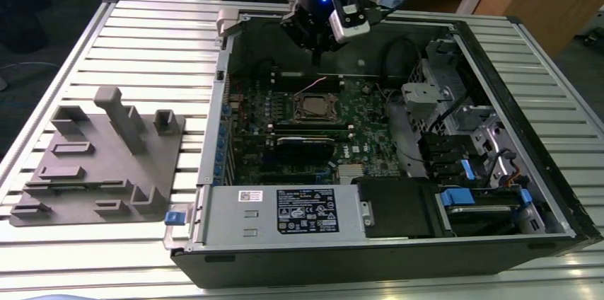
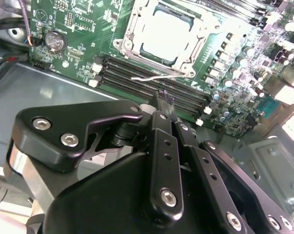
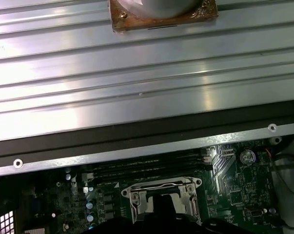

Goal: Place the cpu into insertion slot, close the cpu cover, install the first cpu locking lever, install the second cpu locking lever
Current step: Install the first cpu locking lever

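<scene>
Right of the grey fixture tray [image 1: 95,162], the gripper [image 1: 316,47] hovers, jaws closed on nothing. The cpu [image 2: 165,30] sits in the insertion slot [image 1: 315,107] under the cpu cover [image 2: 131,35] (seemingly down). Lever stage, I judge — the thin locking lever [image 2: 151,77] calls for a precise push.

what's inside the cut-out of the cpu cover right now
In the second wrist view, the cpu's dull silver-grey top shows through the cpu cover's cut-out centre. Whatever lies beneath the cpu is covered and cannot be seen.
</scene>
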Robot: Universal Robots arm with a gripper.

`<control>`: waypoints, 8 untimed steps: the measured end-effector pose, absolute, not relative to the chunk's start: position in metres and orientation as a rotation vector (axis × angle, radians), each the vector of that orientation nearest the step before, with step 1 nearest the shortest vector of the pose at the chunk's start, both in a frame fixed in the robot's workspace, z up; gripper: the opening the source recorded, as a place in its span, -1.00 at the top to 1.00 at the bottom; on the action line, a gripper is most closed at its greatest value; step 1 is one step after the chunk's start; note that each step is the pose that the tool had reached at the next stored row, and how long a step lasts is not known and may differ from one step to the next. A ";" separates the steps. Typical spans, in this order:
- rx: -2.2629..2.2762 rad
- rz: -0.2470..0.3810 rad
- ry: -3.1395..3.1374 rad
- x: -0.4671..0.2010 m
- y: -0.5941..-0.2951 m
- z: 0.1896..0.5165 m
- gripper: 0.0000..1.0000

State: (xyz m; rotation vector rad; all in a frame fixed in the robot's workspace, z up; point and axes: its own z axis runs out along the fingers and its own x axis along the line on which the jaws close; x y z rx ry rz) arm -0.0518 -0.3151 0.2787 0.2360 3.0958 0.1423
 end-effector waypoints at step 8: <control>0.236 0.140 3.096 -0.052 -0.315 0.276 0.79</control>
